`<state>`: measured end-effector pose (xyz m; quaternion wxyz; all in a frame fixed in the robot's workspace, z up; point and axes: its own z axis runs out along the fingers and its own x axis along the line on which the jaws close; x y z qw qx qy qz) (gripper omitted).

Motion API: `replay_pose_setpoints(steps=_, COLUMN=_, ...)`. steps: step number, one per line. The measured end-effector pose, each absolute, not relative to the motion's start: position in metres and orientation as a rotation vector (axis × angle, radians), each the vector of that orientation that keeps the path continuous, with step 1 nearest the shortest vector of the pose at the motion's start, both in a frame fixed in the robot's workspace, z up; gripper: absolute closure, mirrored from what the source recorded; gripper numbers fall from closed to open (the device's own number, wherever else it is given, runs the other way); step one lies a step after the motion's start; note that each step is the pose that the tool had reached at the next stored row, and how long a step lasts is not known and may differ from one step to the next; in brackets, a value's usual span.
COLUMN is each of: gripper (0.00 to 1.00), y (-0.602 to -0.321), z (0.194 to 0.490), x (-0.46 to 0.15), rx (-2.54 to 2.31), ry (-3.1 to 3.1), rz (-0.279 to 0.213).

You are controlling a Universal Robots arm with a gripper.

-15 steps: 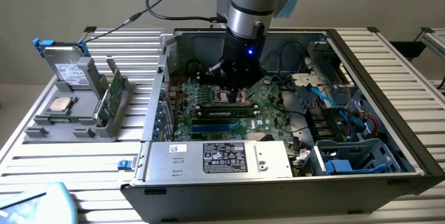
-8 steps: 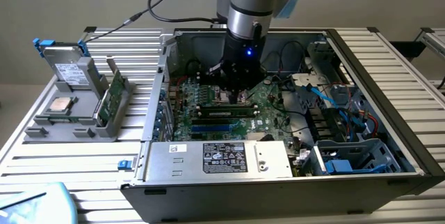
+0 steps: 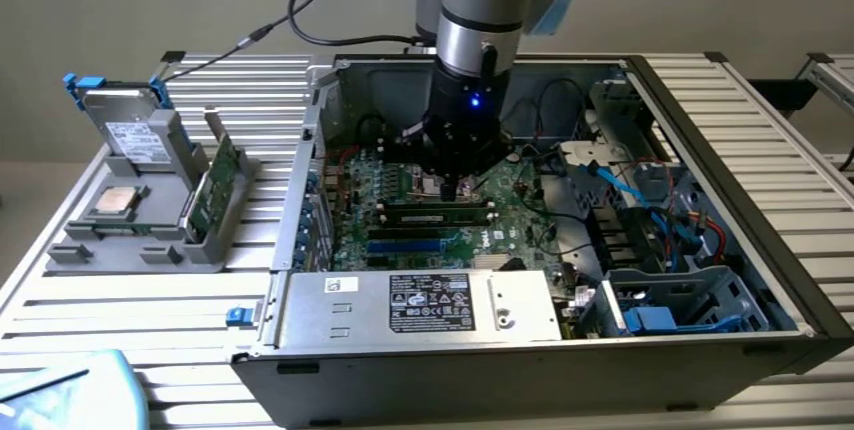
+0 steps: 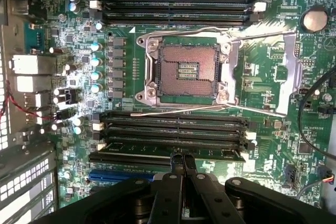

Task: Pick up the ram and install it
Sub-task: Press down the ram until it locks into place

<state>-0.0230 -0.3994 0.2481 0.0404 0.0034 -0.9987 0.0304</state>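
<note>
Our gripper (image 4: 182, 163) has its jaws pressed together, holding nothing, just above the ram (image 4: 170, 155), a long thin green stick seated in the black slot (image 4: 173, 124) nearest us, with the open CPU socket (image 4: 187, 73) beyond

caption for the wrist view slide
Tool closed just above a ram stick seated in a motherboard slot beside the empty CPU socket.

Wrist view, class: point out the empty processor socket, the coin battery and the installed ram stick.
Processor socket (image 4: 189, 70), wrist view, its pin field.
Coin battery (image 4: 314, 19), wrist view, its face.
Ram (image 4: 157, 148), wrist view, its top edge.
</note>
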Motion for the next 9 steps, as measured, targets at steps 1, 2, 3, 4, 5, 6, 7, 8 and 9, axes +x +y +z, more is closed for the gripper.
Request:
replay_pose_setpoints(steps=1, gripper=0.89, y=-0.3994, z=0.2481, x=-0.0230, rx=-0.004, ry=-3.059, rz=0.093)
replay_pose_setpoints(steps=2, gripper=0.89, y=-0.3994, z=0.2480, x=-0.0231, rx=-0.017, ry=-3.059, rz=0.094)
replay_pose_setpoints(steps=3, gripper=0.89, y=-0.3994, z=0.2480, x=-0.0236, rx=-0.020, ry=-3.059, rz=0.093)
replay_pose_setpoints(steps=4, gripper=0.89, y=-0.3994, z=0.2480, x=-0.0236, rx=-0.020, ry=-3.059, rz=0.093)
replay_pose_setpoints(steps=5, gripper=0.89, y=-0.3994, z=0.2480, x=-0.0236, rx=-0.020, ry=-3.059, rz=0.093)
replay_pose_setpoints(steps=6, gripper=0.89, y=-0.3994, z=0.2480, x=-0.0236, rx=-0.020, ry=-3.059, rz=0.093)
replay_pose_setpoints(steps=7, gripper=0.89, y=-0.3994, z=0.2480, x=-0.0236, rx=-0.020, ry=-3.059, rz=0.093)
replay_pose_setpoints(steps=8, gripper=0.89, y=-0.3994, z=0.2480, x=-0.0236, rx=-0.020, ry=-3.059, rz=0.093)
replay_pose_setpoints(steps=9, gripper=0.89, y=-0.3994, z=0.2480, x=-0.0236, rx=-0.020, ry=-3.059, rz=0.093)
